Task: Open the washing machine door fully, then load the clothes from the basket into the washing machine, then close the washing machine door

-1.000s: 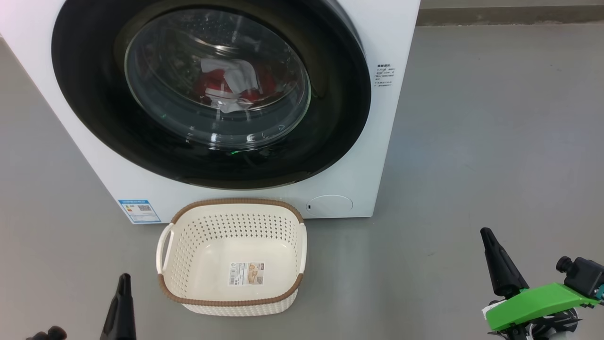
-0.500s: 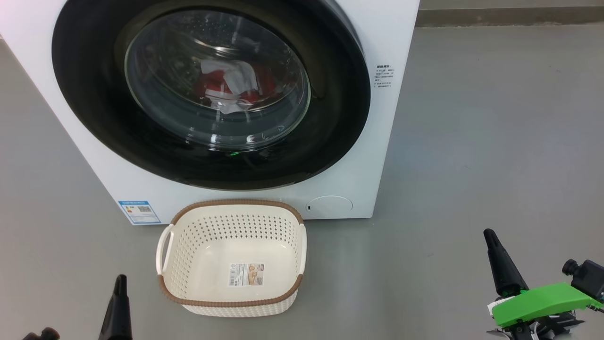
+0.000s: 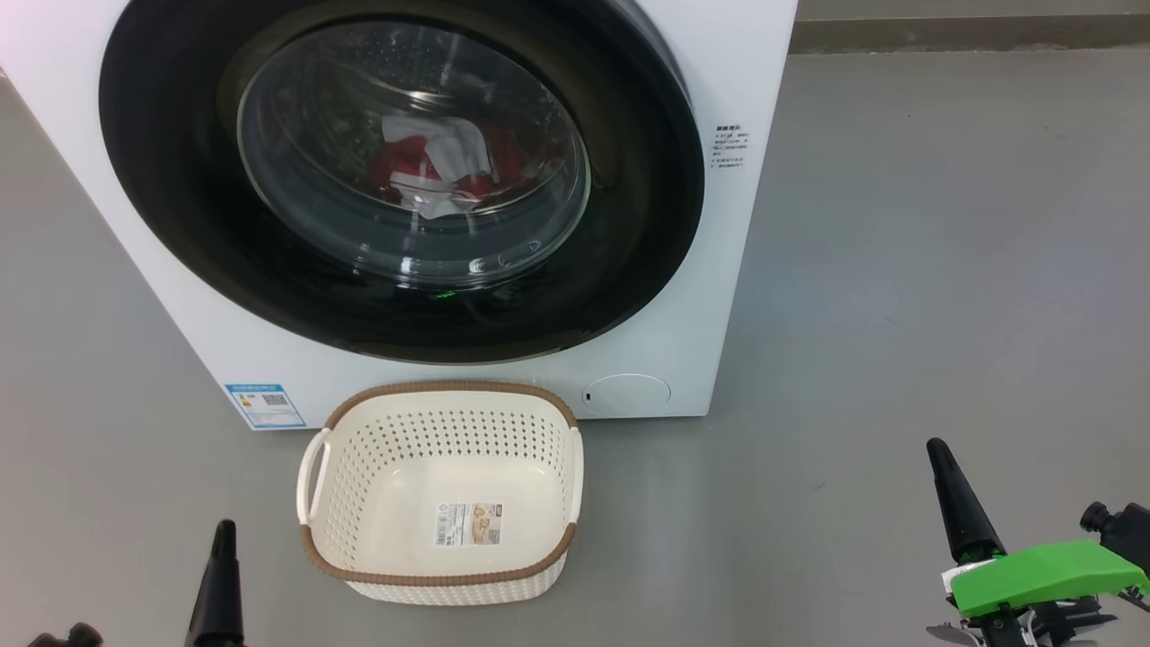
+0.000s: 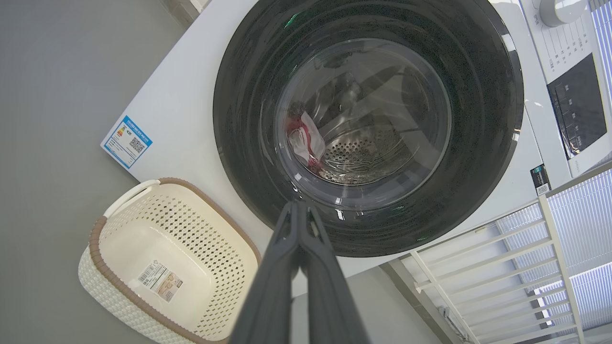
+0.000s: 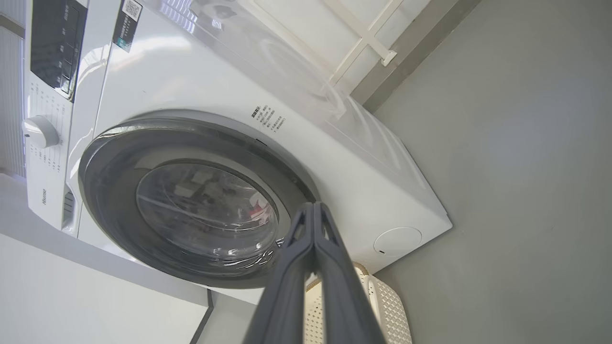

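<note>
Washing machine door: lies flush in the front of the washing machine, its black ring reaching nearly to the cabinet's right edge. The ring's lower edge ends just above the service flap.

Clothes: a red and white bundle inside the drum, seen through the glass bowl of the door, low and near the middle.

Basket: stands on the grey floor right in front of the machine. Its far brown rim is just beside the cabinet's bottom edge, between the blue energy sticker and the flap. Its bare cream bottom and product sticker show.

Left claw: clenched, fingers pressed together to one point, gripping nothing. It is low at the left, beside the basket's left handle but apart from it.

Right claw: clenched likewise, nothing in it. It is well to the right of the basket, over open floor, with a green wrist cover behind the fingers.

Room: a wide stretch of floor is open to the right of the machine, running back to the wall's base strip. A narrower strip runs along the machine's left side.
</note>
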{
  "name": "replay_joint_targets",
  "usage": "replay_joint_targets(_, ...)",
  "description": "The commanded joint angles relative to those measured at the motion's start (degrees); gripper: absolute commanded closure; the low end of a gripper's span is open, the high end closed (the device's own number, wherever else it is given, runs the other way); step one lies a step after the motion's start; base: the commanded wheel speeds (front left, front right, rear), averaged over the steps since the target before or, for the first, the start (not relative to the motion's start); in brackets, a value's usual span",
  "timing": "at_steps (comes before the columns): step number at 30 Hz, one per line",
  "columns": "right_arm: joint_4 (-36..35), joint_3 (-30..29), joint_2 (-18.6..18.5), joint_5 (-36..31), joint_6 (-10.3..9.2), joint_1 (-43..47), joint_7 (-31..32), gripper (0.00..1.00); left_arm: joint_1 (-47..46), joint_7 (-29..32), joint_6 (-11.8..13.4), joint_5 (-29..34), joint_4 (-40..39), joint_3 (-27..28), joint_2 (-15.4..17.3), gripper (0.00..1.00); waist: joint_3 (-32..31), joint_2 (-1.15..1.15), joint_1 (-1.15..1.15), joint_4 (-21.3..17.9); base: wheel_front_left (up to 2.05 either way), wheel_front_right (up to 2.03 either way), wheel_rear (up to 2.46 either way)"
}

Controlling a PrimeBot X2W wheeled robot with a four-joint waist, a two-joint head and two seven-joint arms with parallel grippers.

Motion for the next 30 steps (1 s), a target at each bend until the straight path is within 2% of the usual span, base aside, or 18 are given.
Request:
replay_joint_targets(1,-1.3,0.1,0.0,2.0,-0.08,-1.4,0.4,1.00,-2.8,0.4,-0.1,-1.9,-0.8,1.5,0.8,1.00,0.0,0.00,-0.01,0.0,0.00,0.00,0.00)
replay_joint_targets(30,-0.7,-3.1,2.7,17.3,-0.11,-1.3,5.4,1.00,-5.2,5.3,-0.2,-18.0,1.9,3.5,0.4,1.00,-0.4,0.00,-0.01,-0.1,0.00,0.00,0.00)
